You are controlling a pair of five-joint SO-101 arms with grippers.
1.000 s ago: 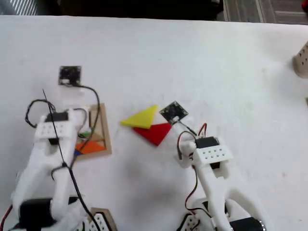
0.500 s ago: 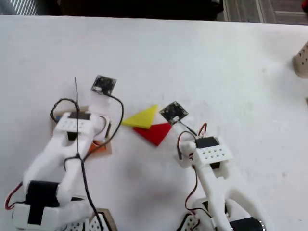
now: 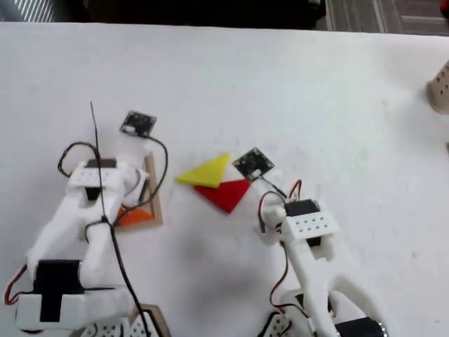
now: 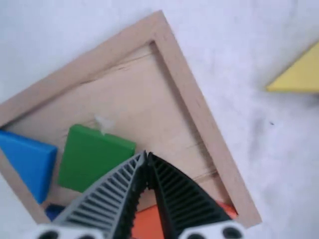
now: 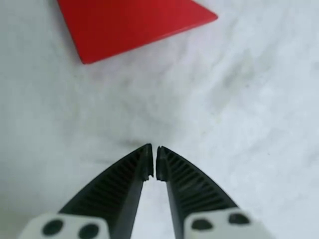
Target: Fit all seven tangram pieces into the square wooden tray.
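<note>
Overall, one white worktop [image 3: 295,84] carries everything, and two white arms stand on it. The left arm [image 3: 81,210] leans over the tray, and the right arm [image 3: 309,232] stands well apart from the tray, beyond the loose pieces. One square wooden tray [image 4: 199,117] lies under the left arm, so from above only the rim facing the right arm and one corner show. Two pieces lie outside the tray, near that rim: one yellow triangle [image 3: 207,170] and one red triangle [image 3: 226,194], touching along an edge, the yellow one nearer the tray. Inside the tray three pieces can be counted for certain. One green piece [image 4: 92,154] with four sides lies flat on the tray floor. One blue piece [image 4: 27,157] sits just beside it, cut off at the picture's edge. One orange piece [image 4: 149,223] is in a tray corner, mostly hidden behind the pincer. A blue sliver [image 4: 52,211] also shows by the tray's rim, and I cannot tell whether it is a separate piece. The left pincer [image 4: 146,160] hangs over the tray at the green piece's edge, tips together, holding nothing. The right pincer [image 5: 153,162] is outside the tray, over bare worktop near the red triangle, tips together and empty.
</note>
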